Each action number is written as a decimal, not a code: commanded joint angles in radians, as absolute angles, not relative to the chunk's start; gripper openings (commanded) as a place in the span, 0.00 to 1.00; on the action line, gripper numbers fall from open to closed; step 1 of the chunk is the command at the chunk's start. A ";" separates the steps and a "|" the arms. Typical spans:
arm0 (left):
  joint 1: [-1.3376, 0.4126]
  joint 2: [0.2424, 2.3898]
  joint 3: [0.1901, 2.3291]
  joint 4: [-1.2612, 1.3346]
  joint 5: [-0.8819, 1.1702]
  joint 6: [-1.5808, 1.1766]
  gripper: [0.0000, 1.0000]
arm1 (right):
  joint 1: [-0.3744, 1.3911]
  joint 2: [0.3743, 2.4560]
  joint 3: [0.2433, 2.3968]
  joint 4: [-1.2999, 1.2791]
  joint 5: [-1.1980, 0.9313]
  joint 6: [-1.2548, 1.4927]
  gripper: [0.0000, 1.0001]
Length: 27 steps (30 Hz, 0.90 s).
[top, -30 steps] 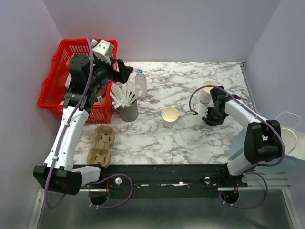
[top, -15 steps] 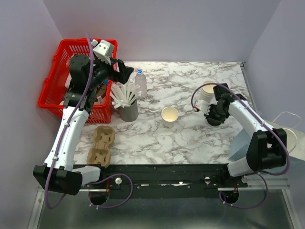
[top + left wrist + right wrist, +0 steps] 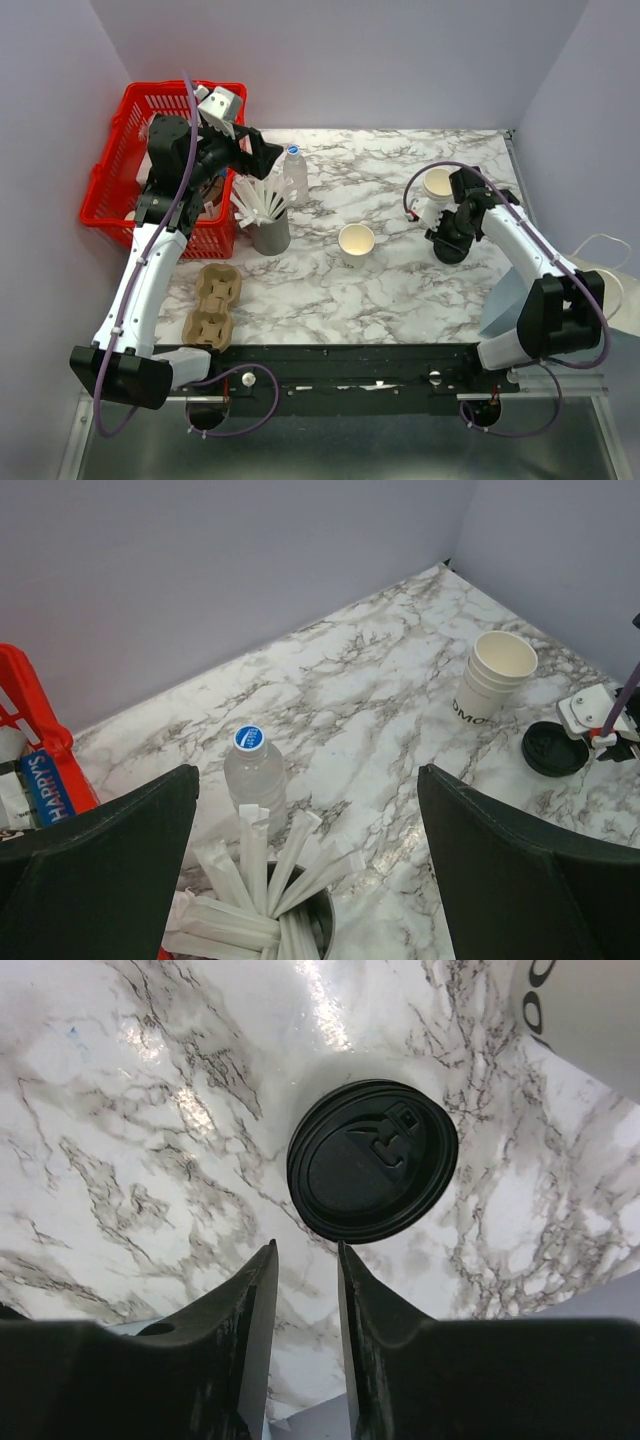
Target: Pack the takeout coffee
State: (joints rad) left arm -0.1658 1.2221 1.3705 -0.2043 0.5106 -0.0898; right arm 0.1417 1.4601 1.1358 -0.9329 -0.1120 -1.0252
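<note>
The right end effector [image 3: 305,1252], slightly apart and empty, should be lowered squarely so that 1 edge of the lid [image 3: 372,1160], near the tabletop's [image 3: 150,1110] right edge, is pinched.

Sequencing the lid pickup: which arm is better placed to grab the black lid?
Right. Its gripper hangs right by the lid, jaws slightly apart and empty; the left gripper is across the table, above the straws.

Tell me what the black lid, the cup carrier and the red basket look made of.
Black lid: probably thin plastic, smooth with a faint sheen and moulded ridges.
Cup carrier: likely moulded paper pulp, matte brown with pressed wells.
Red basket: plastic, glossy, with lattice walls.
</note>
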 commanded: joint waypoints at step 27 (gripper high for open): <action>-0.178 1.210 1.359 -0.189 0.526 -0.078 0.99 | 0.137 1.597 1.062 -0.827 -0.060 -1.012 0.39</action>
State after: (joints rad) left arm -0.1726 1.2221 1.3701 -0.2047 0.5106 -0.0822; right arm 0.1417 1.5803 1.0794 -0.8532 -0.0872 -1.0100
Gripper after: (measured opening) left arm 0.987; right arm 0.397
